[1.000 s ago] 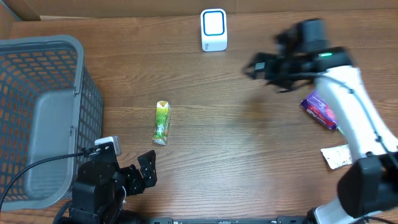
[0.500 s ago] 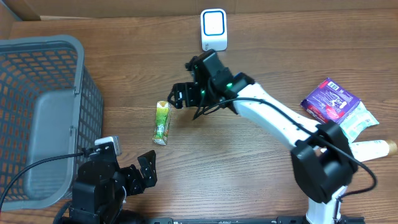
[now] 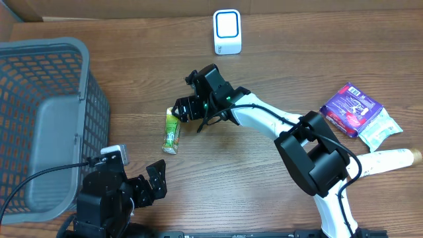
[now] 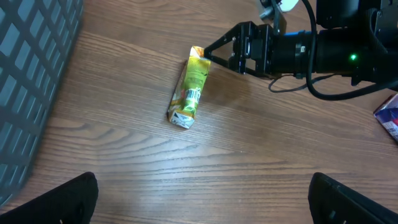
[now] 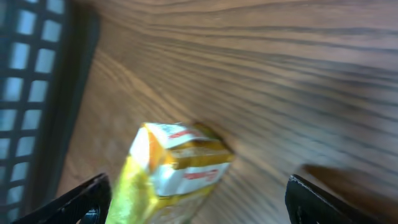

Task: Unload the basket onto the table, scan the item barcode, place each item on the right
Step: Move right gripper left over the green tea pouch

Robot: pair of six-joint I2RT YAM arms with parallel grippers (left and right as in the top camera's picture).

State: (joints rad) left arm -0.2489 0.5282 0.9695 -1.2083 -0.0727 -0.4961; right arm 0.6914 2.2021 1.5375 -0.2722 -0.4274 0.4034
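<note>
Although the right wrist view is blurred and cuts off the lower end of the carton (image 3: 172, 130), a barcode can be made out. The carton lies flat on the table (image 3: 264, 172), long axis near-to-far, upper end toward the scanner (image 3: 227, 32) and just beside the right gripper (image 3: 179, 110), whose jaws stand wide, holding nothing. The left gripper (image 3: 147, 186) is likewise wide and empty.

Packet (image 3: 172, 130) on table (image 3: 264, 172), right of basket (image 3: 39, 46)
</note>
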